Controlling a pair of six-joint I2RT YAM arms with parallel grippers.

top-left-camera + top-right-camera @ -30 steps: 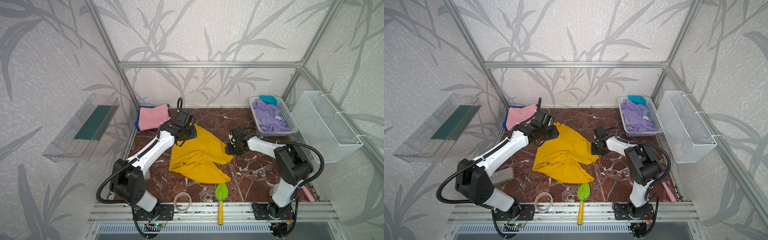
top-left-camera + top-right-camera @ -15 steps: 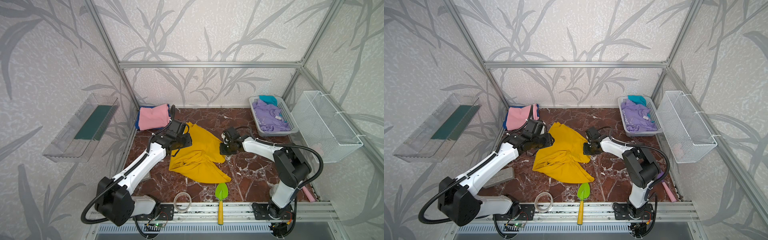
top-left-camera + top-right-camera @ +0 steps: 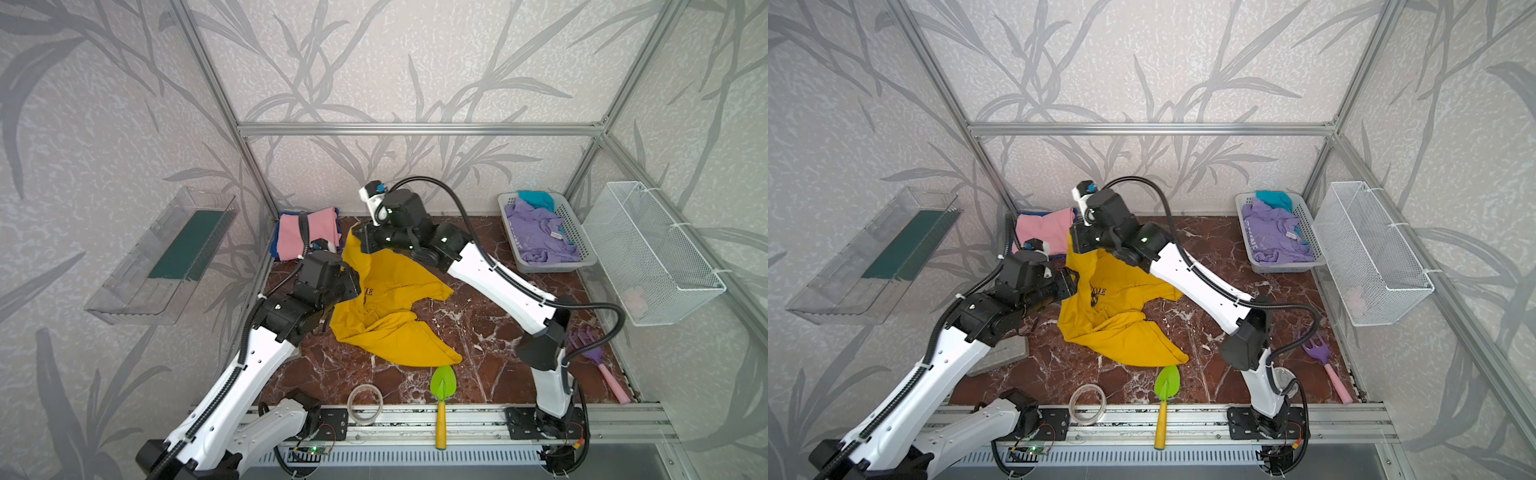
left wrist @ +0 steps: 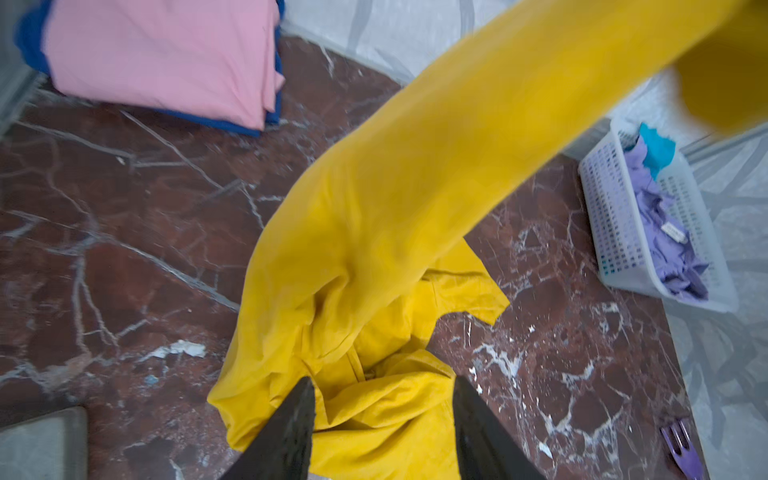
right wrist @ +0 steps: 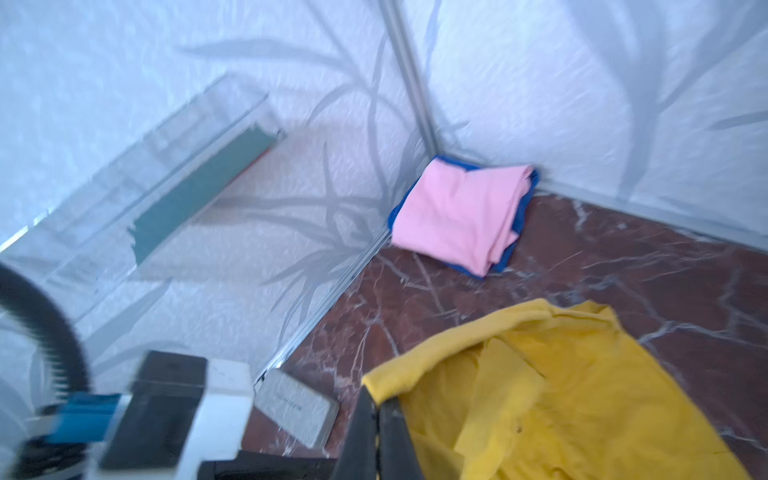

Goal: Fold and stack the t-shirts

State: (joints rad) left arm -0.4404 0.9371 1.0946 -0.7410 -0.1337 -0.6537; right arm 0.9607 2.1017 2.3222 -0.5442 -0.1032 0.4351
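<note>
Spreading across the middle of the red-brown, white-veined marble counter (image 3: 490, 332), the mustard-yellow t-shirt (image 3: 395, 328) lies crumpled, one corner raised toward the back by the right pincer (image 5: 377, 411), whose jaws are pressed together on its hem. The left pincer (image 4: 383, 380) hangs over the shirt's left side, jaws spread, yellow cloth showing between them. A folded pink t-shirt (image 3: 305, 232) sits on a blue t-shirt (image 5: 509, 257) in the far left corner; a lavender t-shirt (image 3: 536, 232) and a teal t-shirt (image 3: 536, 198) fill the laundry basket (image 3: 579, 245) at far right. Leaf-patterned grey walls (image 3: 415, 62) carry a clear shelf (image 3: 166, 257) and a wire basket (image 3: 656, 249). A tape roll (image 3: 350, 405), green trowel (image 3: 443, 384) and purple rake (image 3: 590, 349) lie near the front.
</note>
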